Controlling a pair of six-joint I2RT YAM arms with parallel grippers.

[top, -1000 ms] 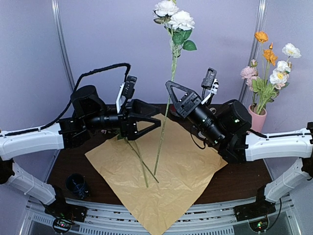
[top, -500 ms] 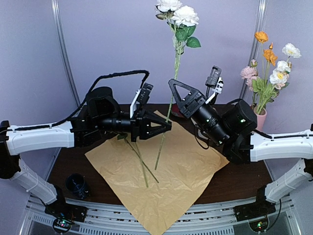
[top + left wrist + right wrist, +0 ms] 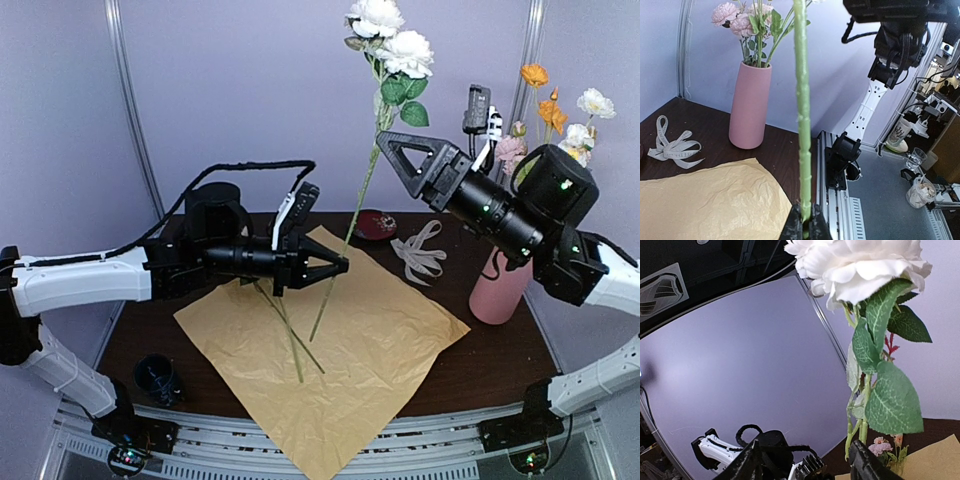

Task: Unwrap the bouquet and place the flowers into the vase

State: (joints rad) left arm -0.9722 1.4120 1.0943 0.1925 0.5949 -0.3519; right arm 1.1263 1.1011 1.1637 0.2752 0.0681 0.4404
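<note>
1. My left gripper (image 3: 342, 266) is pressed together on the green stem (image 3: 801, 100) of a white-bloomed flower (image 3: 405, 48), pinching it low down. The stem rises from my fingertips and leans toward my right gripper (image 3: 386, 142).
2. My right gripper stands spread. The stem sits close against one finger (image 3: 866, 466); I cannot tell whether they touch. From above only one of its fingers shows.
3. Cut off or hidden: the blooms run past the top edge in the overhead and right wrist views. The stem's lower end hangs below my left gripper over the wrapping paper (image 3: 340, 390); I cannot tell whether it touches the sheet.
4. The pink vase (image 3: 749, 105) stands on the table (image 3: 490, 365) beneath my right arm, well beyond my left fingertips. My right arm hides its mouth from above. It holds pink, white and orange flowers (image 3: 555, 110).
5. Writing: a patterned cup (image 3: 898, 135) stands off the table, past my left fingertips; its print is too small to read.
6. Surroundings:
   - Two bare stems (image 3: 285, 345) lie on the paper below my left gripper.
   - A cream ribbon (image 3: 422, 252) lies loose on the table between my left fingertips and the vase.
   - A dark red dish (image 3: 377, 224) sits just beyond the stem.
   - A dark blue cup (image 3: 157, 378) stands near my left arm's base.
</note>
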